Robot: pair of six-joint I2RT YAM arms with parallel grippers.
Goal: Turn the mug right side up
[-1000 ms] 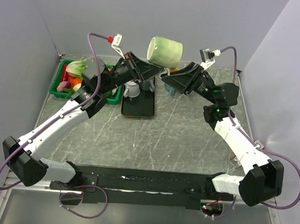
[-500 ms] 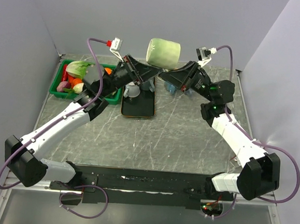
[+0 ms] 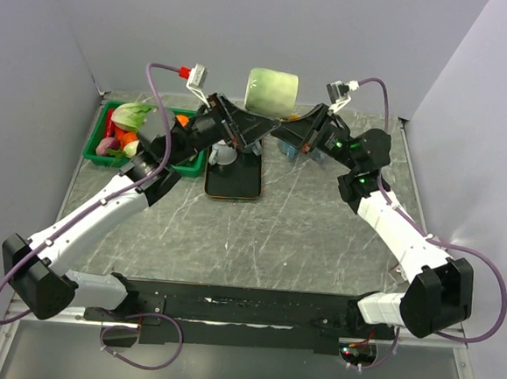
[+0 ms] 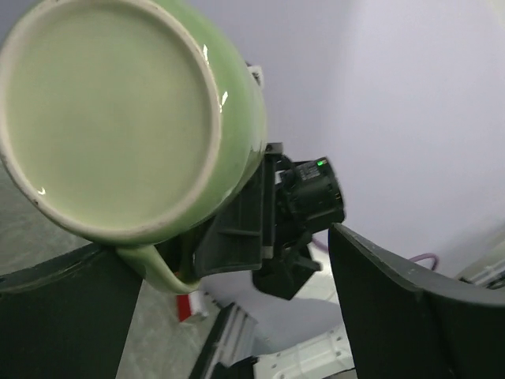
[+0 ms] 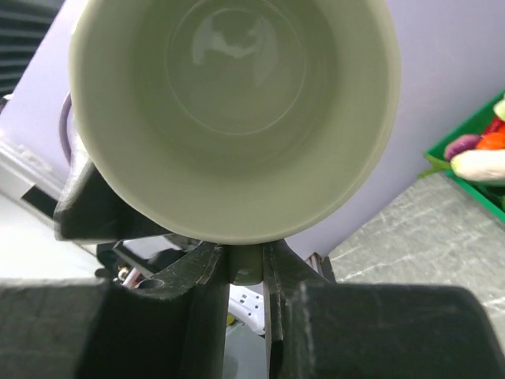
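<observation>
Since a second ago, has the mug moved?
Yes. The mug has shifted slightly left and down in the top view, toward the black tray, and rotated.

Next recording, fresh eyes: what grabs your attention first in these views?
A green mug hangs in mid-air on its side between the two arms, above the far middle of the table. The right gripper is clamped on its handle, and the left gripper stands open by its base. A green crate of vegetables sits far left, beside a black tray.
</observation>
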